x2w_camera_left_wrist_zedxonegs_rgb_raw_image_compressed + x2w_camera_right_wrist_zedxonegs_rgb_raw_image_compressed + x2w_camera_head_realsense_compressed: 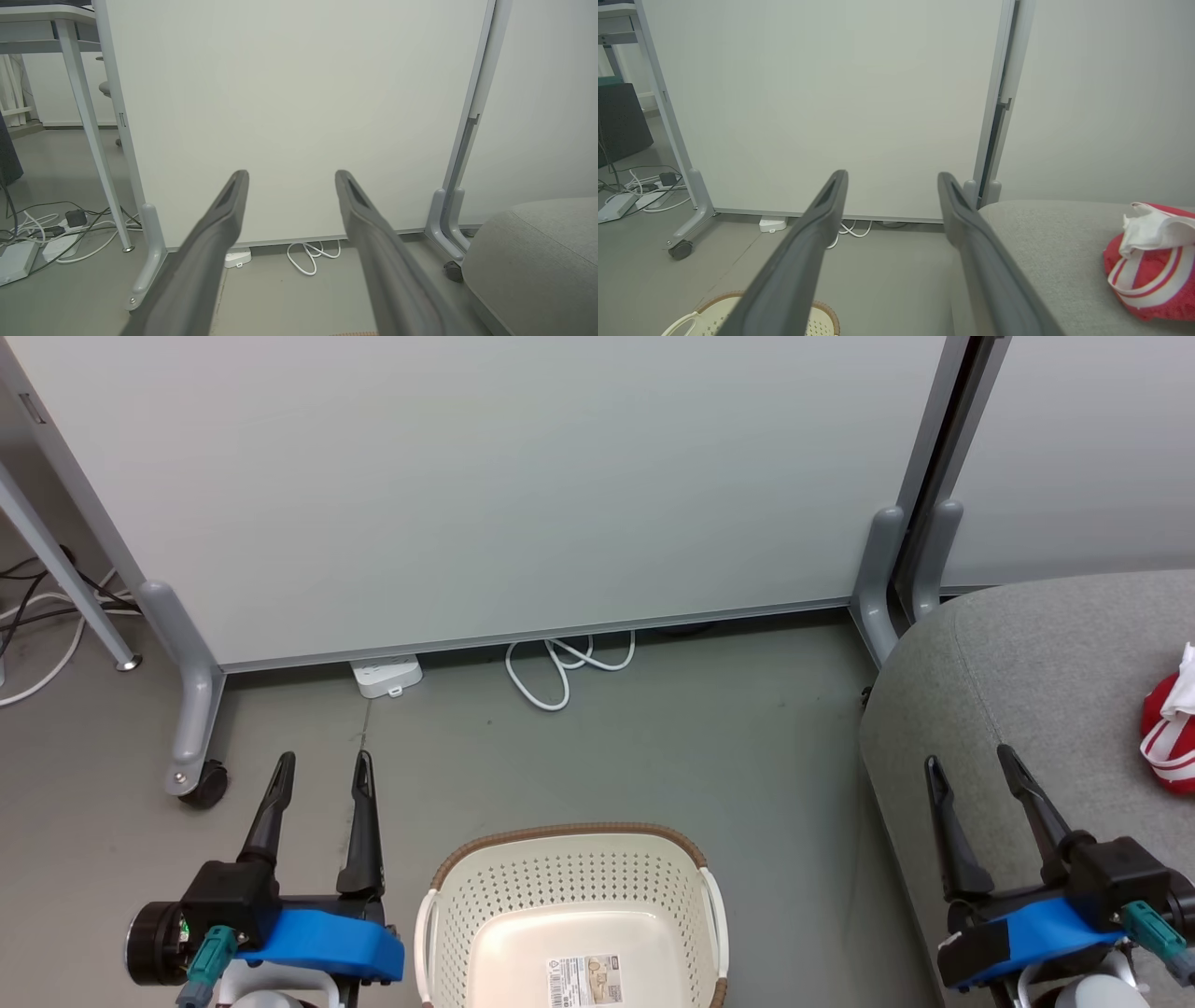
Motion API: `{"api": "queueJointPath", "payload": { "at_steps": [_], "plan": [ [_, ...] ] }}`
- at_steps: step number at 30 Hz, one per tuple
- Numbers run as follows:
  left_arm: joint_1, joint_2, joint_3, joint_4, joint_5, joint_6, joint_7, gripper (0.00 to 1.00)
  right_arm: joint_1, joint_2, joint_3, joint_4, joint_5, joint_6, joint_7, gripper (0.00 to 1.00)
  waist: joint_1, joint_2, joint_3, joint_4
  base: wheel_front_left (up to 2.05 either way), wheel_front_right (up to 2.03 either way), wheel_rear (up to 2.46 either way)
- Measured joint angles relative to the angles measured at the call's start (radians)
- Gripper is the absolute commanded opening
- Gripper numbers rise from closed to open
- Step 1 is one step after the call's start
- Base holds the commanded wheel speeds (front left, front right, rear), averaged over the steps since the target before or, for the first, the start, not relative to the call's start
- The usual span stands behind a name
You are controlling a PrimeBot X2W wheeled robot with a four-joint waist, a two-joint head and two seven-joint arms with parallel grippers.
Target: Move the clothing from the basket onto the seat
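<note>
Left gripper (323,758) and right gripper (968,756): fingers spread, gripping nothing. Head view: basket (569,828) at 6 o'clock, label (583,980) on its floor; clothing (1169,733) at 3 o'clock, bundled on the seat (1027,663). Right wrist view resolves the bundle's white trim and stripes.

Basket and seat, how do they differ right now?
The basket is cream perforated plastic with a brown rim; the seat is grey fabric. The basket's visible bottom has a label but no clothing; the seat bears red-and-white clothing. The seat looks much larger than the basket. Both have rounded corners and stand on the grey floor.
</note>
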State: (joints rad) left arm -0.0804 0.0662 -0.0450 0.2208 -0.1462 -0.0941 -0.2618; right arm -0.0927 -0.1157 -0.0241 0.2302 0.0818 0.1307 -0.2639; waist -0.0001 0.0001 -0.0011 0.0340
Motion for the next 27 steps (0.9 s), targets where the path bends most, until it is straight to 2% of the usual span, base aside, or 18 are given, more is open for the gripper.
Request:
{"api": "queueJointPath", "payload": {
  "at_steps": [21, 22, 27],
  "plan": [
    [0.032, -0.014, 0.028, 0.025, 0.025, -0.026, 0.0, 1.0, 0.057, 0.025, -0.031, -0.003, 0.008, 0.0, 0.0, 1.0, 0.0001, 0.0, -0.024, 0.015, 0.0, 0.0, 0.0],
    [0.034, -0.014, 0.028, 0.03, 0.025, -0.026, 0.001, 0.0, 0.058, 0.026, -0.031, 0.002, 0.008, 0.0, 0.0, 0.0, 0.0001, 0.0, -0.024, 0.015, 0.0, 0.0, 0.0],
    [0.071, -0.016, 0.029, 0.077, 0.02, -0.026, 0.007, 0.0, 0.078, 0.032, -0.029, 0.05, 0.012, 0.0, 0.009, 0.0, 0.0001, 0.0, -0.024, 0.015, 0.0, 0.0, 0.0]
  ]
}}
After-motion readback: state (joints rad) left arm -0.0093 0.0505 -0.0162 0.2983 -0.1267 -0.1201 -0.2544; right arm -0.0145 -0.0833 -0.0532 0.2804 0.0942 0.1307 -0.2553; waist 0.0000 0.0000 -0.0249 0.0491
